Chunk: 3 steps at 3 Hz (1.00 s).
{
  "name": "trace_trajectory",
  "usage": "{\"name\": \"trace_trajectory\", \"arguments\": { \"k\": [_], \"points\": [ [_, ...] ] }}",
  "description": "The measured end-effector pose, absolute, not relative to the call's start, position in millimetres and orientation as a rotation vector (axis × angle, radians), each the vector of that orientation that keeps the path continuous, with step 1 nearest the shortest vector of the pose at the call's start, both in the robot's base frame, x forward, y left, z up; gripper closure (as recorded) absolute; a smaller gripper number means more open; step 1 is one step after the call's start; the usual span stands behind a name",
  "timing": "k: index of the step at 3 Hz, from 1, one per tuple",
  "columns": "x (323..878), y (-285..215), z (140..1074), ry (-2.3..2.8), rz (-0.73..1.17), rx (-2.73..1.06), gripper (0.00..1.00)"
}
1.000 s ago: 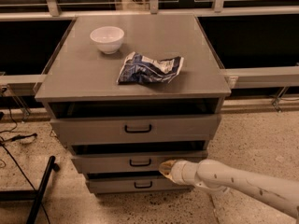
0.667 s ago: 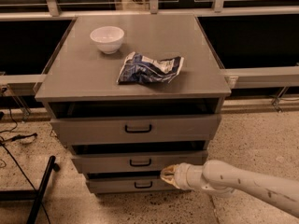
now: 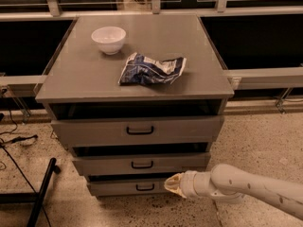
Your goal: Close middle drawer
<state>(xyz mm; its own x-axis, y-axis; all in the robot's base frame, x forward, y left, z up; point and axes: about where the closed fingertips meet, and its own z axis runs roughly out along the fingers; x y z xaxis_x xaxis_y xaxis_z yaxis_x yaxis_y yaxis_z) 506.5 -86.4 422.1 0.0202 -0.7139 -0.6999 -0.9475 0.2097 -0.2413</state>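
Note:
The middle drawer is the second of three grey drawers in the cabinet, with a small black loop handle. A dark gap shows above its front. The top drawer stands out a little further, and the bottom drawer sits below. My gripper is at the end of the white arm that comes in from the lower right. It is low, in front of the right part of the bottom drawer, just below the middle drawer's front.
A white bowl and a crumpled blue and white chip bag lie on the cabinet top. A black stand leg and cables are on the speckled floor at left. Rails run behind.
My gripper has stayed at about the same height and shifted a little along the drawer fronts. The drawers look unchanged.

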Motion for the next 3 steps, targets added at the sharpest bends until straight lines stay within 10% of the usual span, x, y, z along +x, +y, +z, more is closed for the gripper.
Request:
{"name": "trace_trajectory", "arguments": {
  "k": [3],
  "points": [
    [506.4,-86.3,422.1,1.747,0.401,-1.56,0.0]
  ]
}}
